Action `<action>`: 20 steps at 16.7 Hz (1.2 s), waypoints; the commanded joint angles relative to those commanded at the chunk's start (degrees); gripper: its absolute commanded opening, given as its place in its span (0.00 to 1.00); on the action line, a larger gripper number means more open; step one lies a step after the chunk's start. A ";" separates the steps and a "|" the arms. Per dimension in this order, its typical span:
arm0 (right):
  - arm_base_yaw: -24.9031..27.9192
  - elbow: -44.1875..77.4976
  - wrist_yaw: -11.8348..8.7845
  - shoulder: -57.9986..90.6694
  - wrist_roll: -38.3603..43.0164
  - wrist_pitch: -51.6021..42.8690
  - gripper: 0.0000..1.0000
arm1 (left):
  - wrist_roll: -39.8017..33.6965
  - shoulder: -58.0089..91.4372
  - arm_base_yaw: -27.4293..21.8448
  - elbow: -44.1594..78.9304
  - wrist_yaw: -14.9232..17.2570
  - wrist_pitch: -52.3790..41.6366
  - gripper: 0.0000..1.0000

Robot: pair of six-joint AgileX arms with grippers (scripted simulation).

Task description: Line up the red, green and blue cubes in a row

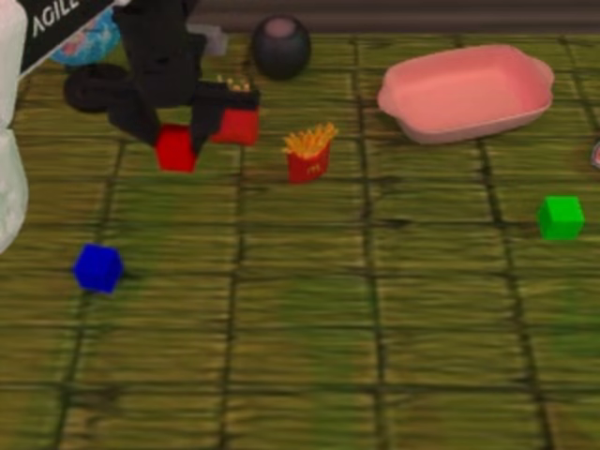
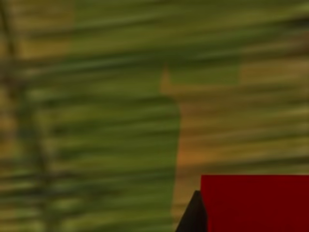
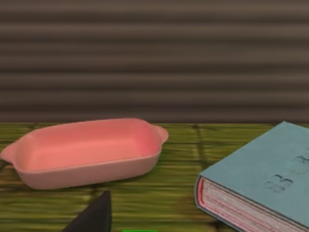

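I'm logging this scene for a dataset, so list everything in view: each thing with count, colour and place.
red cube: 1, red, far left, between the left pincer's fingers
blue cube: 1, blue, left side
green cube: 1, green, right edge
fries cartons: 2, red with yellow fries, one mid-table, one beside the left arm
baking dish: 1, pink, far right
round object: 1, dark, far edge
book: 1, blue-grey, by the dish
table: 1, green-yellow mat surface
left pincer: black, at the red cube
right pincer: out of the top view
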 joint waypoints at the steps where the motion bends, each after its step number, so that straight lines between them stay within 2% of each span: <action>1: 0.00 0.00 0.00 0.00 0.00 0.00 1.00 | -2.08 -2.27 -1.40 -2.96 -0.10 0.95 0.00; 8: 0.00 0.00 0.00 0.00 0.00 0.00 1.00 | -20.80 -21.78 -14.53 -34.14 -0.78 8.66 0.00; 12: 0.00 0.00 0.00 0.00 0.00 0.00 1.00 | -29.28 -30.95 -20.62 -45.79 -1.16 12.46 0.00; 14: 0.00 0.00 0.00 0.00 0.00 0.00 1.00 | -31.17 -32.95 -22.00 -47.93 -1.26 13.30 0.00; 20: 0.00 0.00 0.00 0.00 0.00 0.00 1.00 | -31.16 -32.62 -21.84 -48.70 -1.27 14.19 0.00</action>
